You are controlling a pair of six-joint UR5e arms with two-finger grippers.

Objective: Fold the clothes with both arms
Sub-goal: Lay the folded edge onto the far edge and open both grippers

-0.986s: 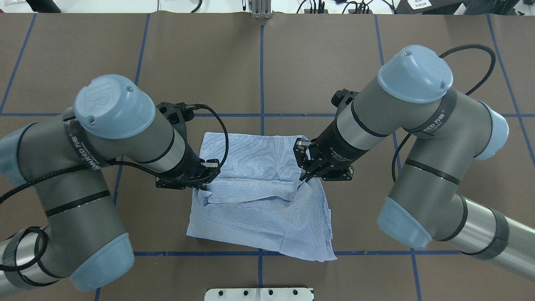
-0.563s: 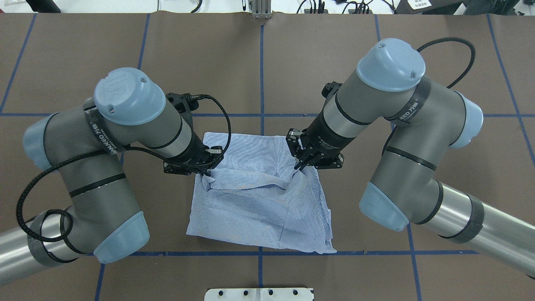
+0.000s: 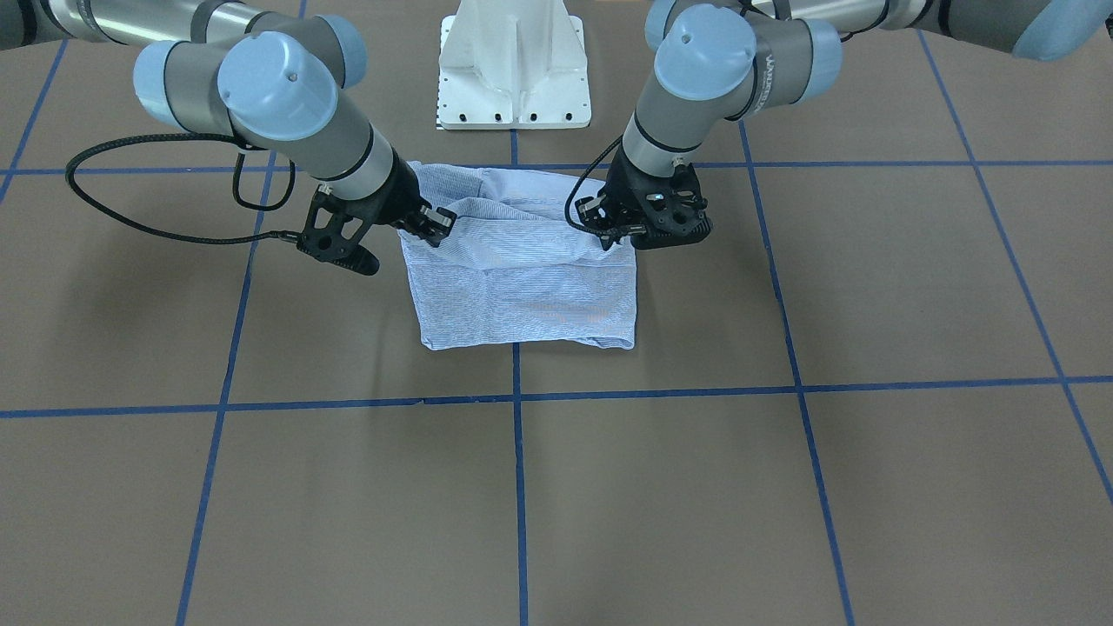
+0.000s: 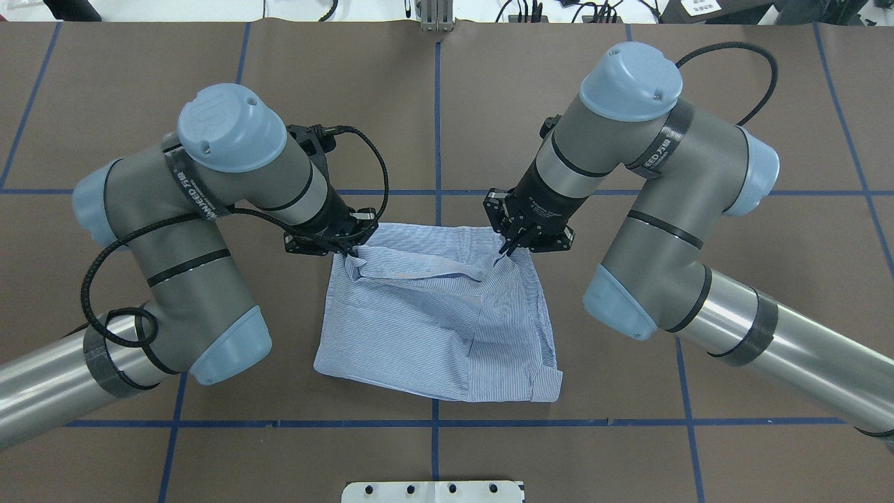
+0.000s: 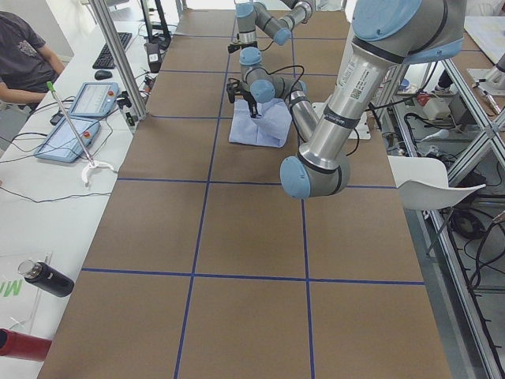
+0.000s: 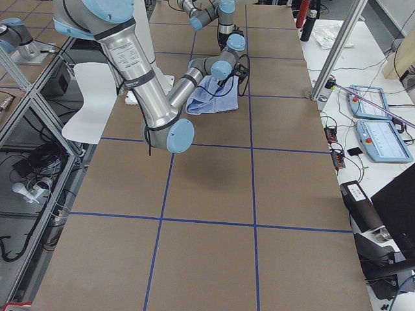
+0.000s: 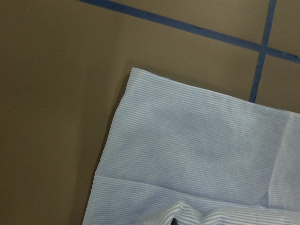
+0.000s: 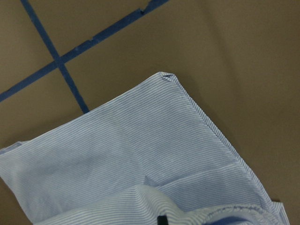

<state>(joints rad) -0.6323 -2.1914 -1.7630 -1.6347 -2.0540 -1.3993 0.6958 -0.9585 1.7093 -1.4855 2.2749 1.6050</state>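
Firmly — shirt point(image 4: 419, 328), left gripper point(image 4: 350, 252), right gripper point(image 4: 503, 250)

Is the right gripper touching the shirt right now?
Touching. In the overhead view the right gripper pinches a raised ridge of the shirt, cloth drawn up to its jaws.

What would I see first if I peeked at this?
A big grey left arm and right arm with blue caps lean over the brown table. Between them lies a light blue striped shirt, and the left gripper and right gripper each pinch a fold of it.
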